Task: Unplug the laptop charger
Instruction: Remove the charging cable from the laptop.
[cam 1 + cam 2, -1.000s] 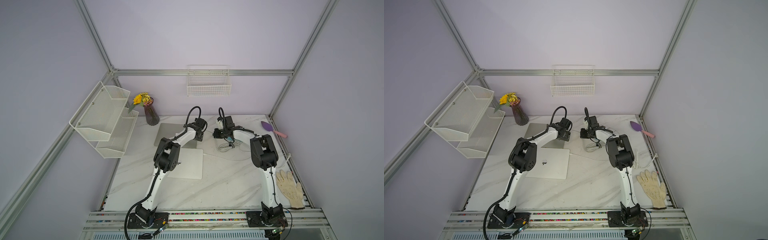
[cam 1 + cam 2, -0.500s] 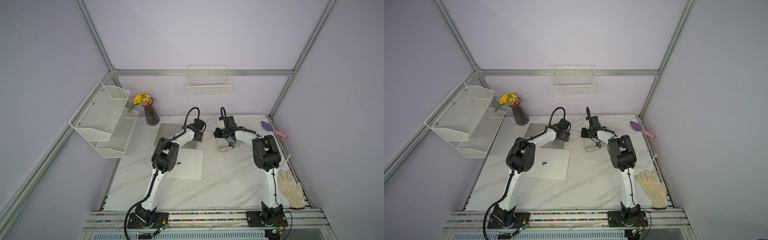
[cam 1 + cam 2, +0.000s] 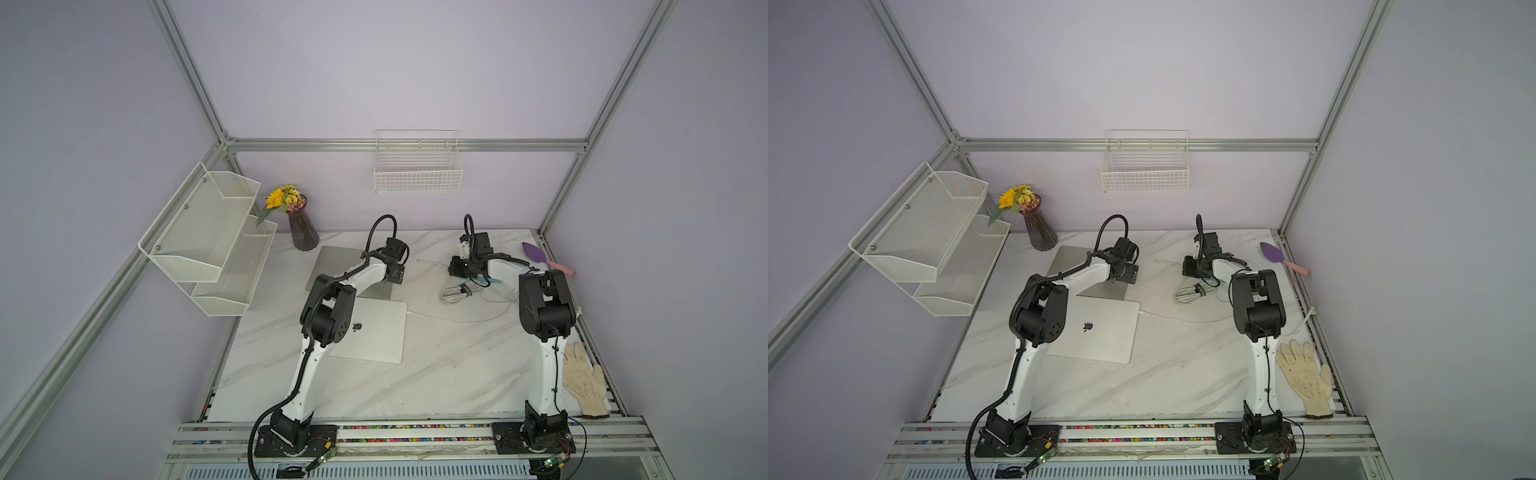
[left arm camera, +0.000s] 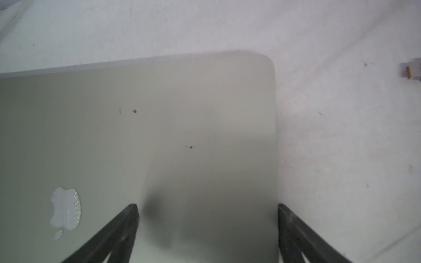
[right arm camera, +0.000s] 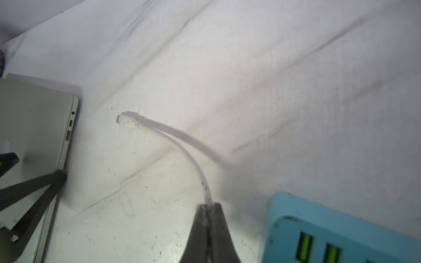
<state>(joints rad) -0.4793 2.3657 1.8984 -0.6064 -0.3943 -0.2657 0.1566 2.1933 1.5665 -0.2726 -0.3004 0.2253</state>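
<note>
Nearest, the blue power strip (image 5: 330, 216) sits at 4 o'clock of my right gripper (image 5: 208, 206), which pinches the laptop charger cable (image 5: 182, 145). Its plug (image 5: 127, 120) lies free at 10 o'clock, beside the rear laptop (image 5: 34, 118), where my left gripper (image 4: 207, 208) hangs spread. I'd draw it low and slow.

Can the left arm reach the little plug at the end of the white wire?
Probably yes. The left gripper is open above the corner of the laptop, and the plug lies on bare table right beside it, nothing between. The right gripper pinches the wire further along.
</note>
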